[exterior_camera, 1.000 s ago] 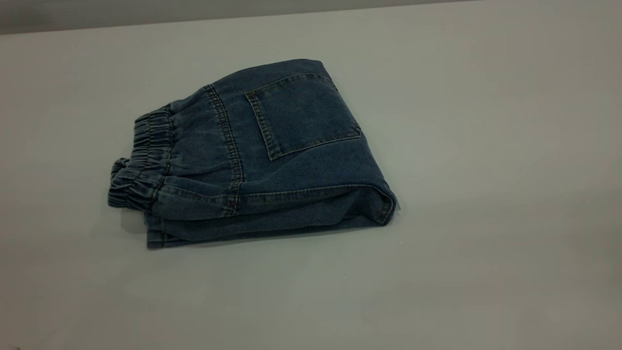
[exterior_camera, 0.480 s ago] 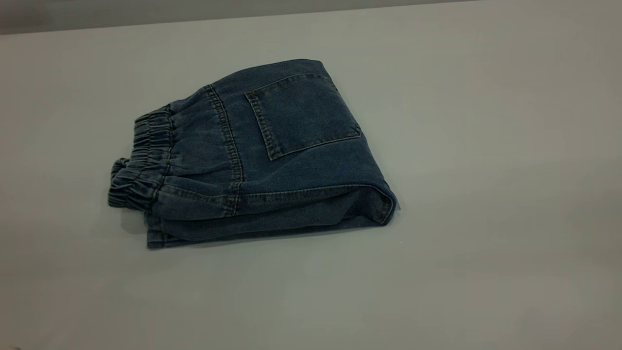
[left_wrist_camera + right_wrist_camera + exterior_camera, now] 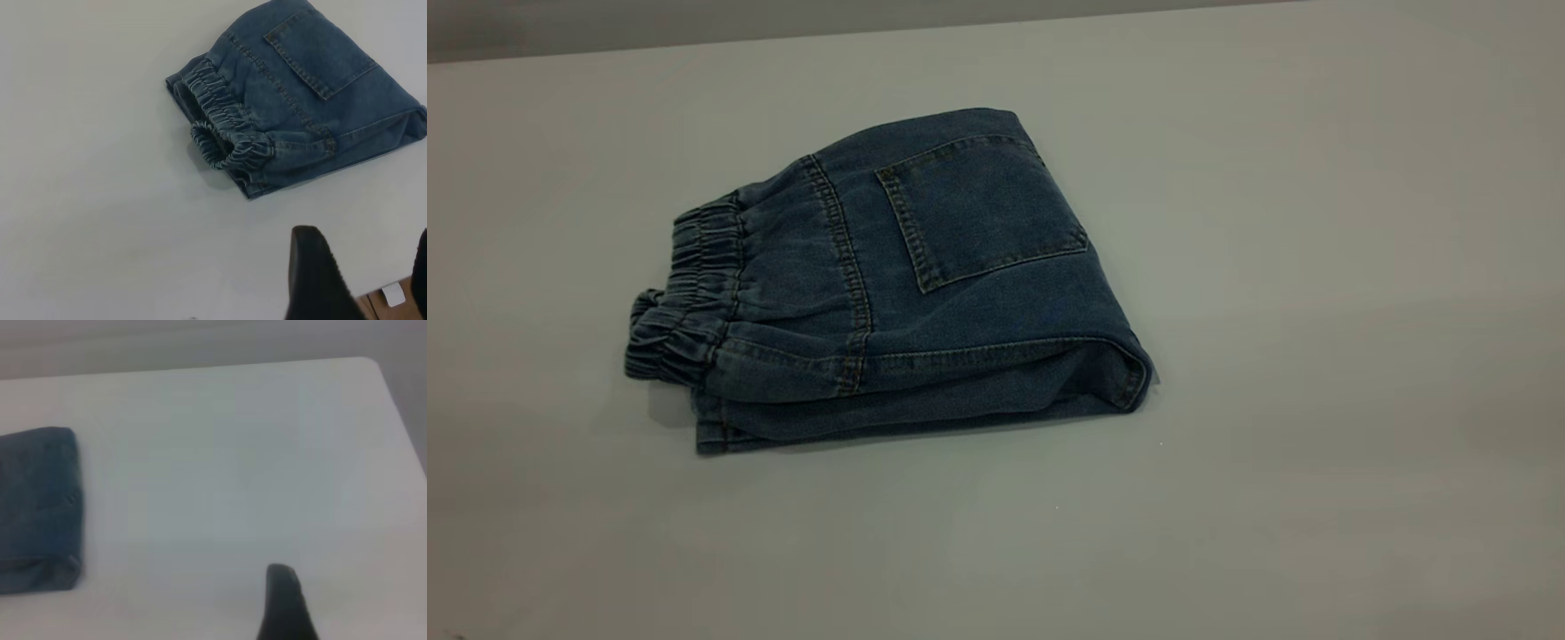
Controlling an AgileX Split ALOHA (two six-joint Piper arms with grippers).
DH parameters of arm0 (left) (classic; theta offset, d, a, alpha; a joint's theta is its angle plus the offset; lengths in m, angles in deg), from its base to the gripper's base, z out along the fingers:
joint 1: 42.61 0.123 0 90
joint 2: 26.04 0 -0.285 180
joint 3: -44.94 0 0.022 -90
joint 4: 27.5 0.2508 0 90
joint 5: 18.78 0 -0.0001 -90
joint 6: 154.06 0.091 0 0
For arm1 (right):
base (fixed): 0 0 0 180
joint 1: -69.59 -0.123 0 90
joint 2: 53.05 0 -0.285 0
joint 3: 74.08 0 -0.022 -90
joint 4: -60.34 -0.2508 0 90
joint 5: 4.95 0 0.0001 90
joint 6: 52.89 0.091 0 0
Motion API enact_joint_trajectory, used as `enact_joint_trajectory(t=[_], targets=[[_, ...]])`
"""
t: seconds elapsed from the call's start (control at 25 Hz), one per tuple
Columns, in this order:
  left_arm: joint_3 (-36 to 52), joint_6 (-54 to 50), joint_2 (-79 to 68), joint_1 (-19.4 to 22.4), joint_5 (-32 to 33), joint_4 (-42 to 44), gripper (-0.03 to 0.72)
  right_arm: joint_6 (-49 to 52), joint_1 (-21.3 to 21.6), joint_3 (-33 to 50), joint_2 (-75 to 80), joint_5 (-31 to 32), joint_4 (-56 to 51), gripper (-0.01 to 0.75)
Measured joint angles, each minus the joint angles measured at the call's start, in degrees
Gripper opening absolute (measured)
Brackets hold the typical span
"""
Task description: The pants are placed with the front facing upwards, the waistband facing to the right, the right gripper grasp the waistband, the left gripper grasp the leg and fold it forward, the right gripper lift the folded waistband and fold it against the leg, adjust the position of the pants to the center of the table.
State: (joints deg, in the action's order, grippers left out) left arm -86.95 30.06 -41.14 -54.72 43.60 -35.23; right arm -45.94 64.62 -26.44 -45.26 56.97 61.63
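The pants (image 3: pixel 898 284) lie folded into a compact bundle on the worktop (image 3: pixel 1316 267), back pocket (image 3: pixel 978 209) uppermost, a little left of the middle in the exterior view and toward its far half. The long axis runs across that view, with the waistband (image 3: pixel 685 293) bunched at the left end and the fold edge at the right end. Both folds look done, so what remains, as I judge it, is only a nudge toward the centre, that is, rightward and nearer.

Neither arm shows in the exterior view. The left pincer (image 3: pixel 360 280) hangs well apart from the bundle, off its waistband end, its fingers about half open and holding nothing. The right pincer (image 3: pixel 287 603) sits off the fold end, also well apart; only one finger shows, so though it is open I cannot tell how far. Which is nearer I cannot tell.
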Motion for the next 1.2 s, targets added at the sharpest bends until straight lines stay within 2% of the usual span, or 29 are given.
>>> enact_joint_trajectory(t=[0.24, 0.64, 0.72, 0.92, 1.2], targets=[[0.0, 0.1, 0.0, 1.4, 0.0, 0.0, 0.326, 0.1, -0.1, 0.0, 0.0, 0.0, 0.0, 0.398], [0.0, 0.1, 7.1, 14.7, -0.1, 0.1, 0.326, 0.0, -0.2, 0.0, 0.0, 0.0, 0.0, 0.398], [-0.1, 0.1, 7.4, 15.1, 0.0, 0.1, 0.326, 0.0, -0.2, 0.0, 0.0, 0.0, 0.0, 0.398], [-0.1, 0.1, 7.4, 12.1, 0.1, 0.2, 0.326, 0.0, -0.2, 0.0, 0.0, 0.0, -0.1, 0.398], [-0.1, 0.1, 7.3, 12.0, 0.1, 0.1, 0.326, 0.1, -0.2, 0.0, 0.0, 0.0, -0.1, 0.398]])
